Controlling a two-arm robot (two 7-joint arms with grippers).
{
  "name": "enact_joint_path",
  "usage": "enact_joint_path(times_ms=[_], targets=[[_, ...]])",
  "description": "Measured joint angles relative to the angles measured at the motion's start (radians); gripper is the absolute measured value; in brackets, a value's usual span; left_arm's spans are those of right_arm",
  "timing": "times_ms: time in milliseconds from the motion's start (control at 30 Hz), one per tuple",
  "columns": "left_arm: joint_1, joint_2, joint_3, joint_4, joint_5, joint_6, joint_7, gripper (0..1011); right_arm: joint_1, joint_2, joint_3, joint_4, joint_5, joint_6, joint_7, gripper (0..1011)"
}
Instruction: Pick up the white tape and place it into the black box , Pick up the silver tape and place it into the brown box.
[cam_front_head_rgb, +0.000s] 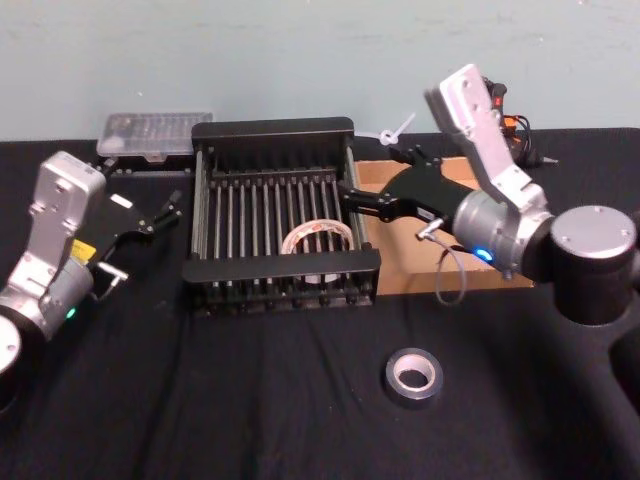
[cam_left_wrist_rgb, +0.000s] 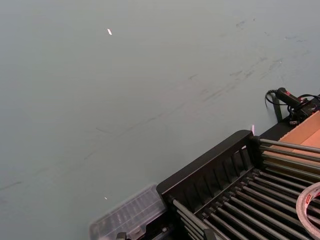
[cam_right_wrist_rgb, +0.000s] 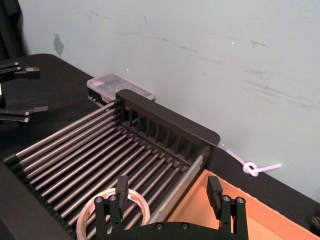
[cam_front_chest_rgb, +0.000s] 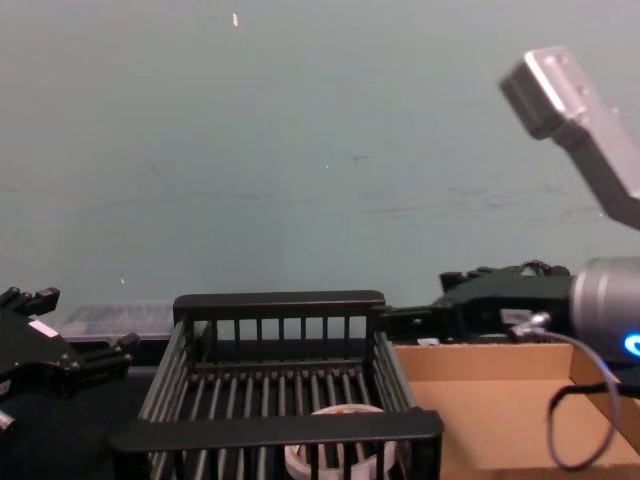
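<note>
White tape (cam_front_head_rgb: 318, 240) lies flat on the slatted bottom of the black box (cam_front_head_rgb: 272, 129), centre of the head frame, toward the box's front-right corner. In the chest view the roll (cam_front_chest_rgb: 338, 448) shows low through the front bars; in the right wrist view it (cam_right_wrist_rgb: 114, 211) sits at the bottom edge, just beside the jaws there.

Right gripper (cam_front_head_rgb: 366, 182) sits right of centre in the head frame, over the box's right rim where it meets the brown box (cam_front_head_rgb: 372, 172). Jaws spread wide, nothing between them. Right wrist view shows both fingers (cam_right_wrist_rgb: 121, 188) apart, one over the crate bars nr the white roll, the other over the cardboard. The arm comes in from the right edge w/ a grey cable looping under it.

Silver tape (cam_front_head_rgb: 414, 375) lies flat on the black surface (cam_front_head_rgb: 250, 400), lower centre-right of the head frame, in front of both boxes and well apart from the grippers.

Brown box adjoins the black box's right side, partly covered by the right arm in the head view; in the chest view its wall (cam_front_chest_rgb: 480, 362) fills lower right.

Left gripper (cam_front_head_rgb: 154, 212) at left of the head frame, beside the black box's left wall, off the surface; jaws open, holding nothing.

Clear plastic case (cam_front_head_rgb: 155, 134) sits behind the box's back-left corner, upper left.
</note>
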Motion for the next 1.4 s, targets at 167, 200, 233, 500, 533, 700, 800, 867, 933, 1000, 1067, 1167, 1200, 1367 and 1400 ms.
enact_joint_path(times_ms=[167,200,233,500,533,700,800,867,933,1000,1067,1167,1200,1367,1400], targets=[[0.0,0.0,0.0,0.0,0.0,0.0,0.0,1001,-0.038,0.045,0.02,-0.061,0.015,0.008,0.017,1002],[0.0,0.0,0.0,0.0,0.0,0.0,0.0,1001,-0.045,0.054,0.023,-0.073,0.018,0.009,0.021,1002],[0.0,0.0,0.0,0.0,0.0,0.0,0.0,1001,-0.061,0.074,0.03,-0.099,0.023,0.009,0.028,1002],[0.0,0.0,0.0,0.0,0.0,0.0,0.0,1002,-0.162,0.19,0.084,-0.229,0.059,0.013,0.055,1002],[0.0,0.0,0.0,0.0,0.0,0.0,0.0,1002,-0.171,0.2,0.09,-0.239,0.062,0.014,0.056,1002],[0.0,0.0,0.0,0.0,0.0,0.0,0.0,1001,-0.227,0.258,0.111,-0.294,0.083,0.021,0.071,1003],[0.0,0.0,0.0,0.0,0.0,0.0,0.0,1001,-0.262,0.287,0.117,-0.321,0.095,0.023,0.078,1003],[0.0,0.0,0.0,0.0,0.0,0.0,0.0,1002,-0.292,0.306,0.118,-0.341,0.104,0.022,0.081,1002],[0.0,0.0,0.0,0.0,0.0,0.0,0.0,1001,-0.311,0.316,0.118,-0.351,0.108,0.02,0.083,1002],[0.0,0.0,0.0,0.0,0.0,0.0,0.0,1001,-0.334,0.326,0.116,-0.362,0.115,0.017,0.084,1003],[0.0,0.0,0.0,0.0,0.0,0.0,0.0,1001,-0.352,0.334,0.113,-0.37,0.121,0.015,0.084,1002],[0.0,0.0,0.0,0.0,0.0,0.0,0.0,1001,-0.364,0.339,0.107,-0.375,0.127,0.015,0.084,1002],[0.0,0.0,0.0,0.0,0.0,0.0,0.0,1001,-0.371,0.343,0.103,-0.377,0.13,0.016,0.084,1003],[0.0,0.0,0.0,0.0,0.0,0.0,0.0,1001,-0.383,0.353,0.088,-0.379,0.137,0.021,0.087,1002],[0.0,0.0,0.0,0.0,0.0,0.0,0.0,1001,-0.386,0.355,0.083,-0.379,0.14,0.024,0.088,1002]])
